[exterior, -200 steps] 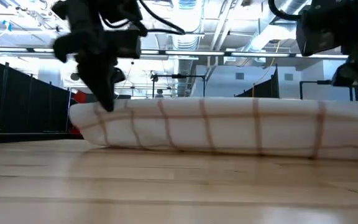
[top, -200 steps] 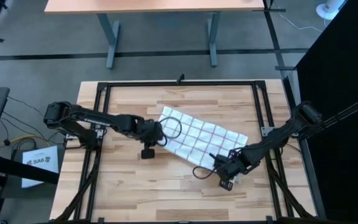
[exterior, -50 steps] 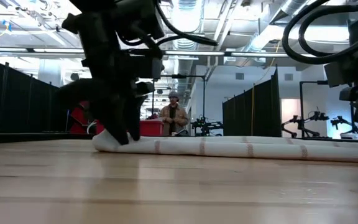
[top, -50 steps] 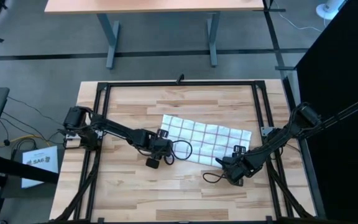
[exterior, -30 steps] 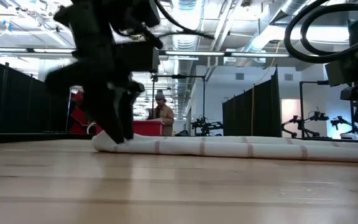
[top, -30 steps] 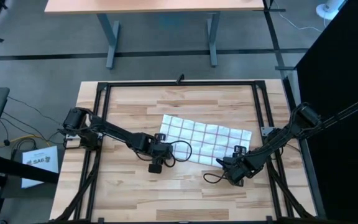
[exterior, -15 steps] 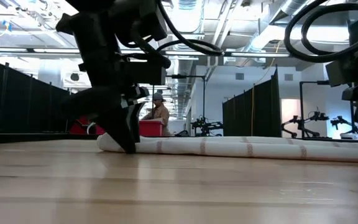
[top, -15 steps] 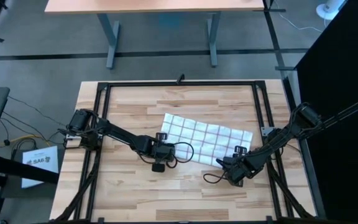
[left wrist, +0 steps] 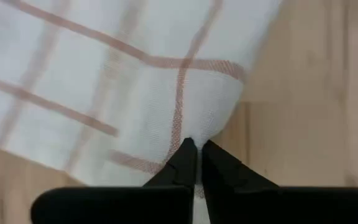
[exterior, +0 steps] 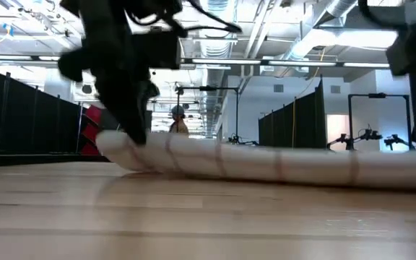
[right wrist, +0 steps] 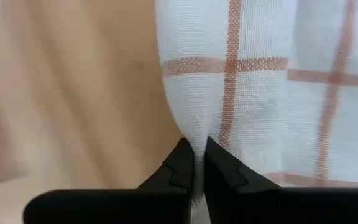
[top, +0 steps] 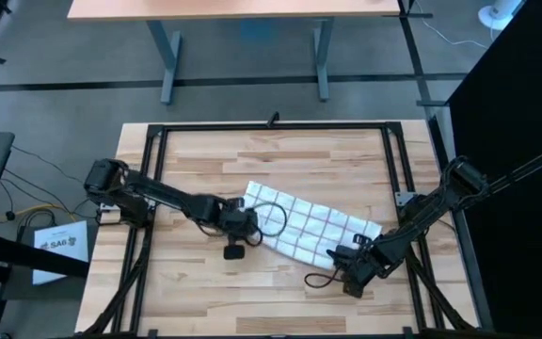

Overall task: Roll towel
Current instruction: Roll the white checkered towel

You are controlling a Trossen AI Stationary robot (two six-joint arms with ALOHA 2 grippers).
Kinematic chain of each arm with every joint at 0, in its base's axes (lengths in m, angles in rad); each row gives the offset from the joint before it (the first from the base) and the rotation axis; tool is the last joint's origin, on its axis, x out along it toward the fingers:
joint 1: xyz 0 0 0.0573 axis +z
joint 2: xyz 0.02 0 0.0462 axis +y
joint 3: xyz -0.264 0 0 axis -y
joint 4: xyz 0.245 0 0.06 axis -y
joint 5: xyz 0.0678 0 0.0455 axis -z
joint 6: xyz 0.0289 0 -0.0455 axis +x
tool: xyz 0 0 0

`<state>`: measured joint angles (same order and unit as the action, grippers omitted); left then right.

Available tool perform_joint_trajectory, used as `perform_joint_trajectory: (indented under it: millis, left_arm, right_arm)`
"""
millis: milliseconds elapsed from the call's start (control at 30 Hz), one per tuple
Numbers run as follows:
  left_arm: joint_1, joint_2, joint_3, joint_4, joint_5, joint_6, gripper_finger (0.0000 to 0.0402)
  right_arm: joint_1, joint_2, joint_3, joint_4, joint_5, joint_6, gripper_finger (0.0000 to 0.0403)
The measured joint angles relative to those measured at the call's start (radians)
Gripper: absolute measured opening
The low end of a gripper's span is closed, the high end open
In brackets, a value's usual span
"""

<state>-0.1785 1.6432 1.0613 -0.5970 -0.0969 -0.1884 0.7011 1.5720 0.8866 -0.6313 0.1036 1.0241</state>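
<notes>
The towel [top: 309,229] lay near the middle of the wooden counter [top: 196,282], a long band slanting from ten o'clock down to four o'clock. The left hand [top: 249,224] pinched the towel's ten o'clock end, its fingers [left wrist: 180,167] pressed together on a fold of cloth. The right hand [top: 354,265] pinched the four o'clock end, its fingers [right wrist: 219,168] likewise closed on the fabric. From the low view the towel [exterior: 266,162] showed as a thick roll.

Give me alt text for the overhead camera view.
Seen from above, two dark arms pinch opposite ends of a white grid-lined towel lying diagonally on a wooden table. The left gripper holds one end, the right gripper the other.
</notes>
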Motion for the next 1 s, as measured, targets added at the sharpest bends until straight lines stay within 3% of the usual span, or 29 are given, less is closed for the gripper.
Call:
perform_joint_trajectory:
  millis: [267,600,867,1000]
  left_arm:
    - [0.193,-0.114,0.002,0.016,0.12,0.087,0.0]
    - [0.424,-0.004,0.003,0.131,0.287,0.285,0.0]
    - [0.528,0.096,0.007,0.211,0.332,0.413,0.0]
    - [0.552,0.066,0.071,0.126,0.342,0.45,0.0]
  right_arm:
    - [-0.024,-0.002,0.121,-0.176,0.003,0.032,0.001]
    - [-0.101,-0.016,0.12,-0.471,0.071,0.133,0.001]
    - [-0.183,-0.018,-0.021,-0.477,0.094,0.259,0.001]
    - [-0.208,-0.086,-0.014,-0.447,0.103,0.262,0.001]
